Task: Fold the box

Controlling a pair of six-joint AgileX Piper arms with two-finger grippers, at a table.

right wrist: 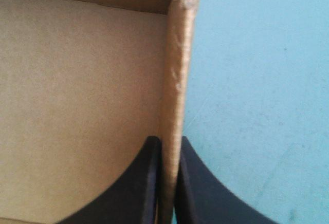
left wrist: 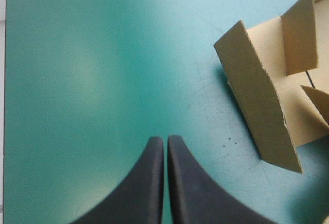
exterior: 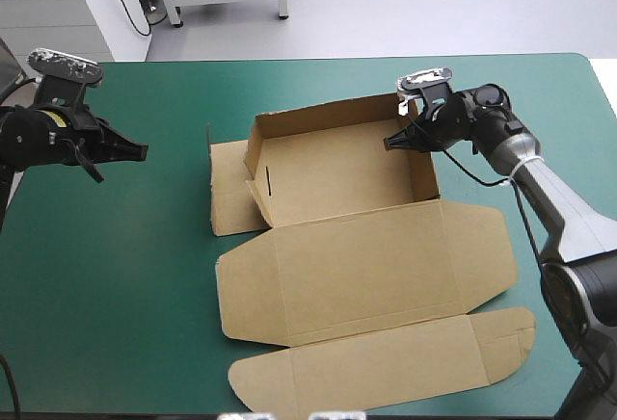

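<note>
The brown box (exterior: 337, 208) lies mid-table as a half-formed tray: far wall and right wall raised, the left wall only partly up, the lid sheet (exterior: 376, 275) flat toward the near edge. My right gripper (exterior: 403, 141) is at the tray's far right corner, slightly open around the box's right wall (right wrist: 176, 75); one black finger sits inside the tray, the other outside. My left gripper (exterior: 135, 150) hovers over bare teal-green cover well to the left of the box, fingers (left wrist: 151, 183) shut together and holding nothing. In the left wrist view the box's left flap (left wrist: 262, 106) stands ahead and to one side.
A side flap (exterior: 229, 194) stands partly up to the left of the tray. A long tuck flap (exterior: 386, 367) reaches close to the table's near edge. Bare teal-green cover (exterior: 106, 275) spreads on the left.
</note>
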